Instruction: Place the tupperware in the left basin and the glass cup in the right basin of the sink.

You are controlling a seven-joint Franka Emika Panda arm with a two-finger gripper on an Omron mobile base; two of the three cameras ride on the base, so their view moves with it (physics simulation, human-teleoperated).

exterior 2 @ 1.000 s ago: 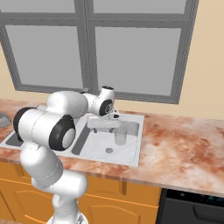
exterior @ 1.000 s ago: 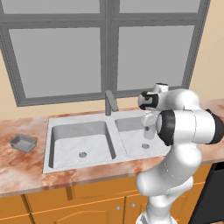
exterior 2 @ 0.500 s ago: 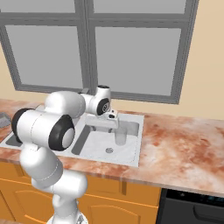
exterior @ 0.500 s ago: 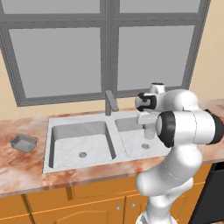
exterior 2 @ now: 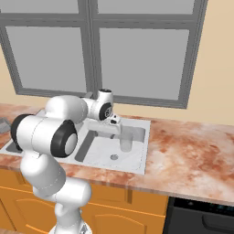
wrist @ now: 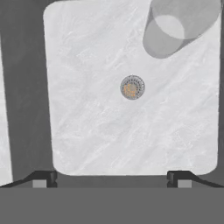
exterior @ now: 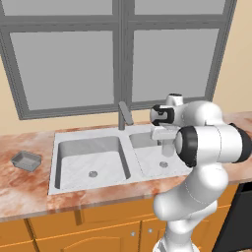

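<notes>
One item down: we lifted our tool (wrist: 112, 177), spread and empty, off the cup (exterior 2: 125, 142) in the right basin (wrist: 87, 131); tupperware (exterior: 26, 161) waits on the counter (exterior: 29, 187).

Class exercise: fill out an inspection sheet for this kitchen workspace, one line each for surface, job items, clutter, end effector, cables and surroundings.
Surface: marbled reddish counter around a pale grey double sink.
Job items: glass cup standing upright in the right basin, near its drain; tupperware on the counter left of the sink; left basin holds nothing.
Clutter: nothing seen.
End effector: end effector open, holding nothing, above the right basin and apart from the cup.
Cables: nothing seen.
Surroundings: grey faucet at the divider, window behind, wooden cabinets below.
</notes>
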